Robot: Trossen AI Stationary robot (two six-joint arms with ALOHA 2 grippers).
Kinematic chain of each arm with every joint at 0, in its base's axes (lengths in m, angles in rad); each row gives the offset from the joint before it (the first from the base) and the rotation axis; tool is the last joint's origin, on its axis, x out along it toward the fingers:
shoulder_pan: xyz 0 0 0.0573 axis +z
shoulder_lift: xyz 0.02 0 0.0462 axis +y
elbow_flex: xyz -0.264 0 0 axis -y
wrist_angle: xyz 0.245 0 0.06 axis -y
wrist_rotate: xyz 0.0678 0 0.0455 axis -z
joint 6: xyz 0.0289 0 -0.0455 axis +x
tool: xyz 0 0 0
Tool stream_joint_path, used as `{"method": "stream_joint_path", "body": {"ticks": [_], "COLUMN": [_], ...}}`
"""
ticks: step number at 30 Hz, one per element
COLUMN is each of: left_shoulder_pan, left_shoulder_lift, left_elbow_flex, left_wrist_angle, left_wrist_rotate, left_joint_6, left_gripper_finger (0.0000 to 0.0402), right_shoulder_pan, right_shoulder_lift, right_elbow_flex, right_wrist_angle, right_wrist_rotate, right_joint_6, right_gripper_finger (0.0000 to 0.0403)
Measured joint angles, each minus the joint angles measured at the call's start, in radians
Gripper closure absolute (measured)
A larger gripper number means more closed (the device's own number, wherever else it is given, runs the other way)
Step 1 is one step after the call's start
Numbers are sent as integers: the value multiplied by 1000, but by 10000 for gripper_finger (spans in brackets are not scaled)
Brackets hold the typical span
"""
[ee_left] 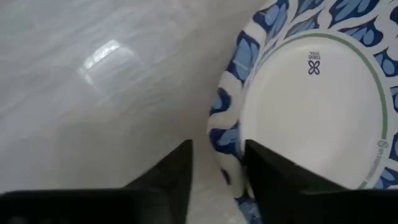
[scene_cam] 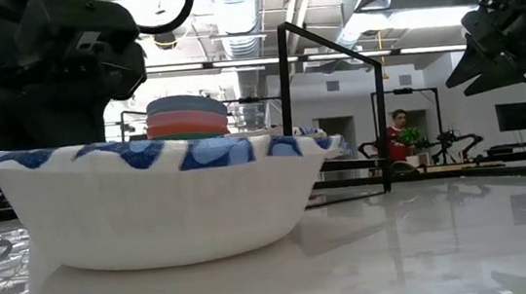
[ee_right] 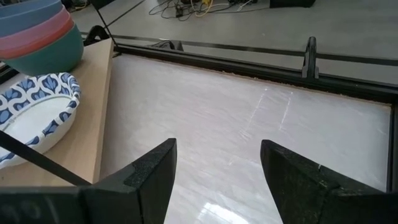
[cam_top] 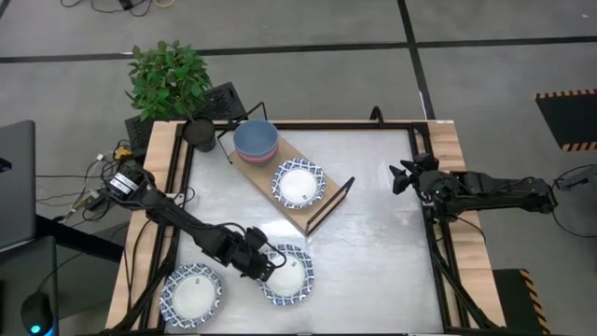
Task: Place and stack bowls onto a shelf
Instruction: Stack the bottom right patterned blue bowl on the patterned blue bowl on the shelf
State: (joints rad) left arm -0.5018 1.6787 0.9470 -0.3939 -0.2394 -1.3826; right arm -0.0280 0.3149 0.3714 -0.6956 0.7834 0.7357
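Left end effector [ee_left: 217,171] straddles the patterned bowl [ee_left: 311,93] rim, partly open, not yet clamped; seat deeper, then clamp squarely.

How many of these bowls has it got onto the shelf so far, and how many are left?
Done: a stack of small bowls and one patterned bowl sit on the shelf. In hand: the left gripper has its fingers astride the rim of a second patterned bowl on the table, apparently not yet lifted. Left: a third patterned bowl near the front corner. The right gripper waits open at the side.
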Motion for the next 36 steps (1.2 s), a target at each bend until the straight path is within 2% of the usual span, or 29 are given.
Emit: {"method": "stream_joint_path", "body": {"ticks": [4, 6, 14, 23, 28, 36], "left_shoulder_pan": [0, 0, 6, 12, 34, 95], "left_shoulder_lift": [0, 0, -19, -134, -222, -362], "left_elbow_flex": [0, 1, 2, 107, 175, 252], "left_wrist_angle": [2, 6, 46, 31, 31, 18], "left_wrist_rotate": [13, 14, 44, 39, -62, -341], "left_joint_6": [-18, -30, -71, -17, 44, 179], "left_gripper_finger": [365, 390, 399, 401, 401, 401], "right_shoulder_pan": [0, 0, 0, 0, 0, 0], "right_shoulder_lift": [0, 0, 0, 0, 0, 0], "right_elbow_flex": [0, 0, 0, 0, 0, 0], "right_wrist_angle": [0, 0, 0, 0, 0, 0], "right_wrist_rotate": [0, 0, 0, 1, 1, 1], "right_joint_6": [0, 0, 0, -1, -1, -1], "right_gripper_finger": [143, 143, 143, 143, 143, 143]}}
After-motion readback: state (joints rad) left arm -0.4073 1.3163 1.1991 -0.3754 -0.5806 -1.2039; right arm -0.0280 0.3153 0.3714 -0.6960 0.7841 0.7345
